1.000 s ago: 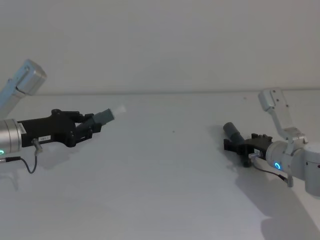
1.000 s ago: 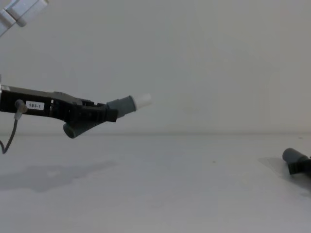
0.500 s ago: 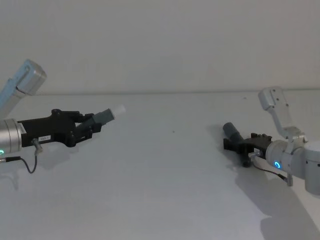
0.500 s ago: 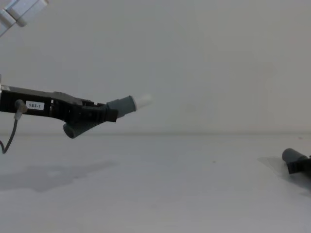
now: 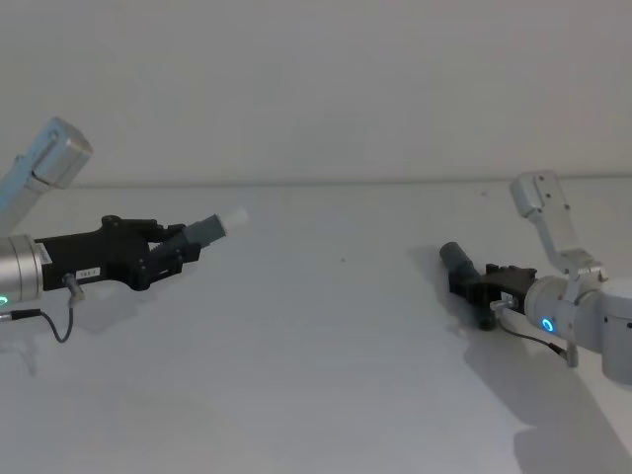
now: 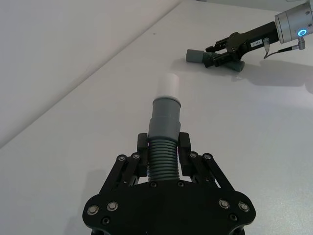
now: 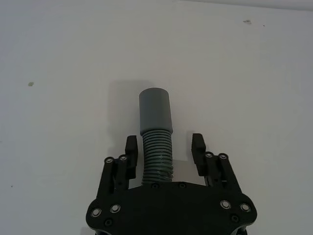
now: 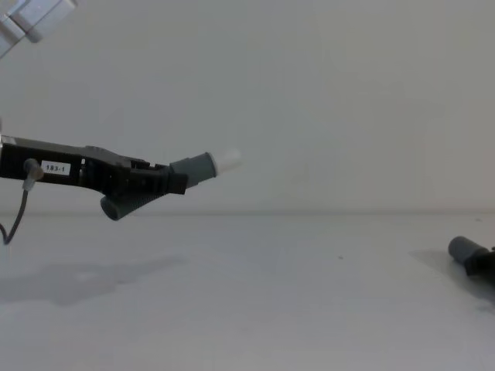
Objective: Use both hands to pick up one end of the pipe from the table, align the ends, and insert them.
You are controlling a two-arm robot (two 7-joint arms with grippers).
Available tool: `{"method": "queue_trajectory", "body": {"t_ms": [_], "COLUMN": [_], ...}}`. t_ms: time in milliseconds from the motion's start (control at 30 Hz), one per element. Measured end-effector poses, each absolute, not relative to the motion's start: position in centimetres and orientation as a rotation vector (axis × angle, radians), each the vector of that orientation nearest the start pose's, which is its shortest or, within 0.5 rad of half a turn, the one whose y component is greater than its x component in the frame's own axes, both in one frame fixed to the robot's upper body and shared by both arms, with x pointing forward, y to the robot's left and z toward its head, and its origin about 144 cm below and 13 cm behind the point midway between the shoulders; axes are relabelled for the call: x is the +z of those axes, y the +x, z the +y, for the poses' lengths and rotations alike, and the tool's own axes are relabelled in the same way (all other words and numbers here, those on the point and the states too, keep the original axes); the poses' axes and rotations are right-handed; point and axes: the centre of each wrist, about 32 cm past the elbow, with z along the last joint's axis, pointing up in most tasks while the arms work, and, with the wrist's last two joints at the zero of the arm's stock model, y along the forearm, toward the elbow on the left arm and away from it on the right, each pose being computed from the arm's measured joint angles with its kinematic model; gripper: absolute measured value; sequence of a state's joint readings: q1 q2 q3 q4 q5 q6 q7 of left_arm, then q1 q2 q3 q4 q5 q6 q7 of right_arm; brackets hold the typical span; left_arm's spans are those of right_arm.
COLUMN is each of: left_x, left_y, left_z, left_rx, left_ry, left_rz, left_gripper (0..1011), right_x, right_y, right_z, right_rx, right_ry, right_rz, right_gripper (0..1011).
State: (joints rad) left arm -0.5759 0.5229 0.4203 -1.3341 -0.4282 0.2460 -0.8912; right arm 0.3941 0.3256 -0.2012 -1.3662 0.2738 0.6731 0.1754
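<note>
2 grippers: left gripper [image 5: 188, 249], right gripper [image 5: 462, 282]; 2 pipe pieces: white-tipped piece [image 5: 211, 228], sleeve-ended piece [image 5: 454, 257]; 1 table [image 5: 326, 355]

Matt black plastic left gripper [image 6: 163, 146], dotted with shiny metal screws [image 6: 223, 203]; a dark grey plastic tube piece [image 6: 165, 115], ribbed then smooth, with a smooth white tip [image 6: 168, 84]; the broad white table [image 6: 254, 127] plain and matt.

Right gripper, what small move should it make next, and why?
Probably close the right gripper on the ribbed part of the sleeve piece. Its fingers stand apart on either side of that piece, which lies on the table, so nothing is gripped yet. The left gripper holds the white-tipped piece raised above the table.
</note>
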Motion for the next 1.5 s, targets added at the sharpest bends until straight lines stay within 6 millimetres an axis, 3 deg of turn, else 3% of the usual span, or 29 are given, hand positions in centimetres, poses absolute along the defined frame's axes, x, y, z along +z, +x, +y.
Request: {"method": "queue_trajectory", "body": {"t_ms": [167, 267, 300, 467, 1500], "left_x": [127.12, 127.12, 127.12, 127.12, 127.12], "left_y": [58.58, 58.58, 58.58, 58.58, 58.58], "left_z": [30.23, 30.23, 30.23, 30.23, 30.22], "left_rx": [0.491, 0.491, 0.491, 0.491, 0.491], "left_ry": [0.248, 0.248, 0.248, 0.248, 0.248], "left_rz": [-0.011, -0.011, -0.011, -0.011, -0.011], "left_gripper": [331, 331, 331, 331, 331], "right_x": [121.83, 121.83, 121.84, 121.85, 122.34], "right_y": [55.95, 55.96, 55.96, 55.96, 55.76], "right_z": [-28.38, -28.38, -28.38, -28.38, -28.41], "right_rx": [-1.281, -1.281, -1.281, -1.281, -1.260], "right_ry": [-0.474, -0.474, -0.474, -0.473, -0.462], "right_rz": [0.349, 0.350, 0.350, 0.350, 0.284], "right_gripper": [495, 433, 363, 269, 255]}}
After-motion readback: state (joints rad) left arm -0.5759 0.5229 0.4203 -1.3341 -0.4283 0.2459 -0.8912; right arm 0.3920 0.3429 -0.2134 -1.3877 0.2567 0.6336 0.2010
